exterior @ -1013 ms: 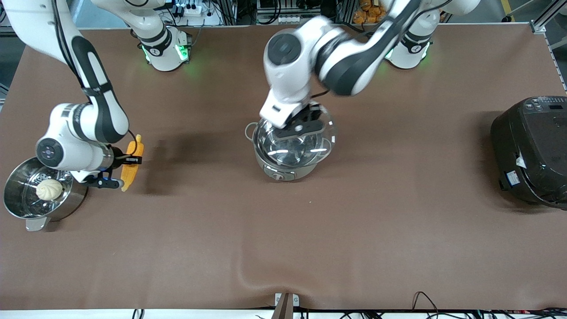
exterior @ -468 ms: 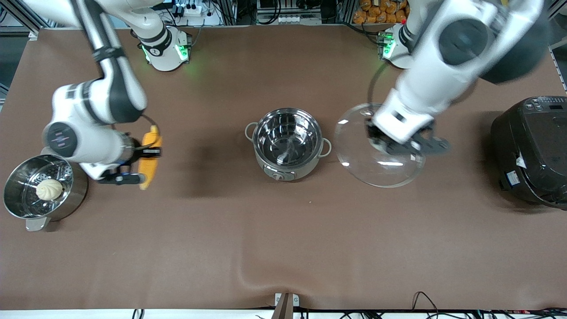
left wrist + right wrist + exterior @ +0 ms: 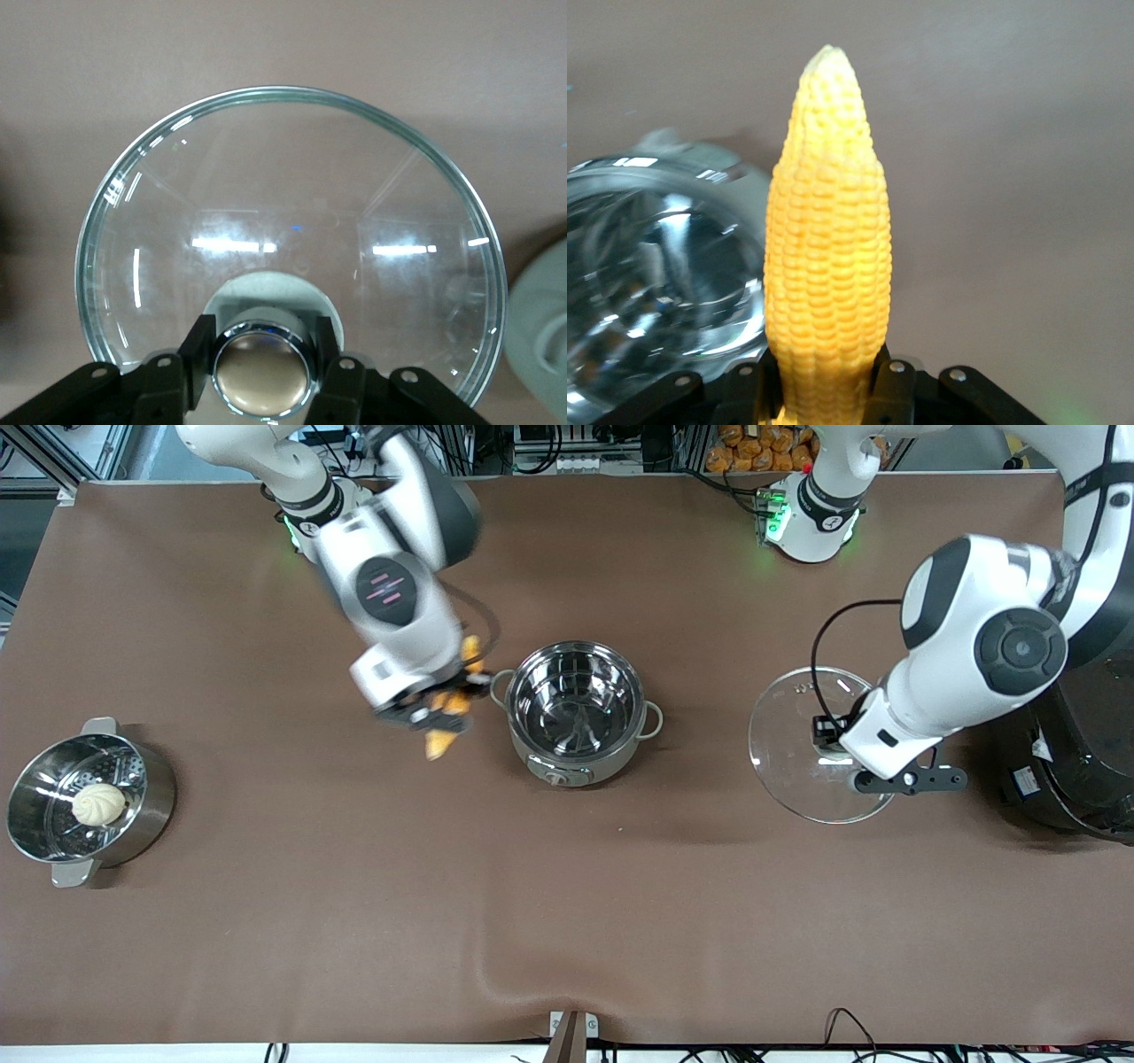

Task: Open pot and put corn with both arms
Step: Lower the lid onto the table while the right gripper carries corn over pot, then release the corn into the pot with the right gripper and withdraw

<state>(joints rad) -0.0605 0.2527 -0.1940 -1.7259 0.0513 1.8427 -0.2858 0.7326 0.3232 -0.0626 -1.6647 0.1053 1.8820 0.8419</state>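
Note:
The grey pot (image 3: 578, 713) stands open at mid-table, its shiny steel inside empty; it also shows in the right wrist view (image 3: 656, 283). My right gripper (image 3: 440, 707) is shut on the yellow-orange corn (image 3: 443, 731) and holds it in the air just beside the pot's rim, toward the right arm's end. The cob stands upright in the middle of the right wrist view (image 3: 828, 248). My left gripper (image 3: 837, 737) is shut on the tan knob (image 3: 262, 379) of the clear glass lid (image 3: 802, 748), held high over the table between the pot and the black rice cooker.
A steel steamer pot (image 3: 133, 815) with a white bun (image 3: 98, 804) in it stands at the right arm's end. A big black rice cooker (image 3: 1076, 771) stands at the left arm's end, close to the lid.
My left gripper lifted the lid off the pot and carried it toward the rice cooker. My right gripper carried the corn from beside the steamer pot to beside the open pot.

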